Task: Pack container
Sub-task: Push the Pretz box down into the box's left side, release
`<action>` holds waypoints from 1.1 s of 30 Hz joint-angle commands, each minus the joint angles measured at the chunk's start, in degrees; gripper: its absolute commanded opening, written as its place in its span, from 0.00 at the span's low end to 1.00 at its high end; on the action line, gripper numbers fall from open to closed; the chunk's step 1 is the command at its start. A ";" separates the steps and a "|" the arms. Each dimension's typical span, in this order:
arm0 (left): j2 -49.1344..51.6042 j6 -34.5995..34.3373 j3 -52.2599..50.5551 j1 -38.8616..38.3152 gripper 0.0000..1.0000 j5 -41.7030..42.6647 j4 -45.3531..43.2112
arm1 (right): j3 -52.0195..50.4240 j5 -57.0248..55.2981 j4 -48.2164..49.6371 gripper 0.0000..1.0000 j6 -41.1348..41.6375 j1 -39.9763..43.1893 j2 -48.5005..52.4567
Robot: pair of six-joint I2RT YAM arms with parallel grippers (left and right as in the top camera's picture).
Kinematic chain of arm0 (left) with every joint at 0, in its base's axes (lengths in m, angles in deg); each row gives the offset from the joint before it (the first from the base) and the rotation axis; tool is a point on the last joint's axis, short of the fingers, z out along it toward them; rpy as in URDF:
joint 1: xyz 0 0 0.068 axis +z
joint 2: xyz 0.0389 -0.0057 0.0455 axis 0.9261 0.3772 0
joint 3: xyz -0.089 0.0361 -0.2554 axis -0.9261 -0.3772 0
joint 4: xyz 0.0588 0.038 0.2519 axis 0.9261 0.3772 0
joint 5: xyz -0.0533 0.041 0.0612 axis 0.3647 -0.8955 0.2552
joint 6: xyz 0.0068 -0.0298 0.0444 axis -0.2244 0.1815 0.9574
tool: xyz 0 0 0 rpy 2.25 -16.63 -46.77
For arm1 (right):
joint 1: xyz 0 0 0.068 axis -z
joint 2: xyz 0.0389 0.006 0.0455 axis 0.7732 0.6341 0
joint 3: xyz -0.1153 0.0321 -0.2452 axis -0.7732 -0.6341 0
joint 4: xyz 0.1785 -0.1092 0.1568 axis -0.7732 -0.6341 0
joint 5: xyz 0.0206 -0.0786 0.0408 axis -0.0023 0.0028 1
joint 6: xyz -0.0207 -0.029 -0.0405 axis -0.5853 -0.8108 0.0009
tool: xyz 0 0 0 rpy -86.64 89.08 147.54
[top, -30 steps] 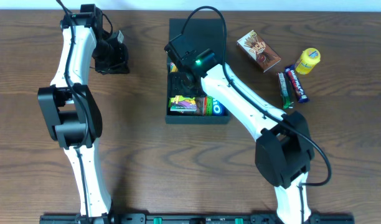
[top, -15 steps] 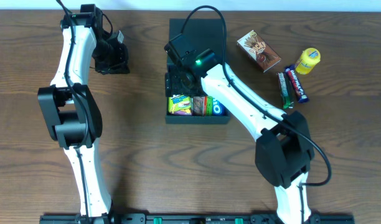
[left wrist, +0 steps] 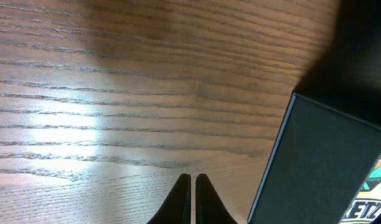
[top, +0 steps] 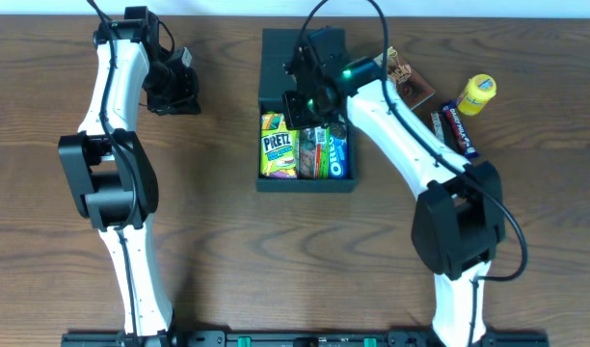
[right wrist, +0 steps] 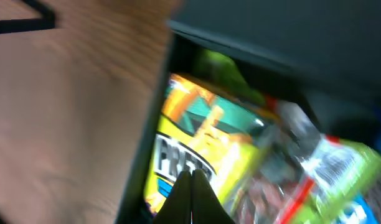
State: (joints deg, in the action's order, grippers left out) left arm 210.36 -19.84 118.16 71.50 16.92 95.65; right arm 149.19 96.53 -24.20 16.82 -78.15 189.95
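Dark wood-grain bench (top: 218,241) carries the open container (top: 305,186). Left claw (left wrist: 192,198) is pressed together over bare wood; right claw (right wrist: 192,190) is together above the container's packets.

Container (top: 305,185) open on the desk (top: 218,251)

I see a dark teal-black matte cardboard box, rectangular, resting flat toward the far edge of the desk and about centred left to right. Its hinged flap lid (top: 279,60) is open at the far end; I cannot tell how far it tilts. The open tray faces up and holds colourful snack packets (top: 278,146) side by side, with a yellow one against the left wall.
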 commanded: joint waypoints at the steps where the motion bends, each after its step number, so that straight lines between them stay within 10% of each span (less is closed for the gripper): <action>1: 0.15 1.25 0.79 0.13 0.06 0.13 0.04 | -3.28 12.17 2.56 0.01 -7.21 1.81 0.17; 33: 0.15 1.22 0.79 0.11 0.06 -0.02 -1.14 | -20.02 17.35 20.83 0.01 -9.99 3.78 3.39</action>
State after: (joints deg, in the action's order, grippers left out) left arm 210.36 -19.82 118.16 71.50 16.92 94.36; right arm 129.24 115.54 -3.83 6.75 -75.20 191.07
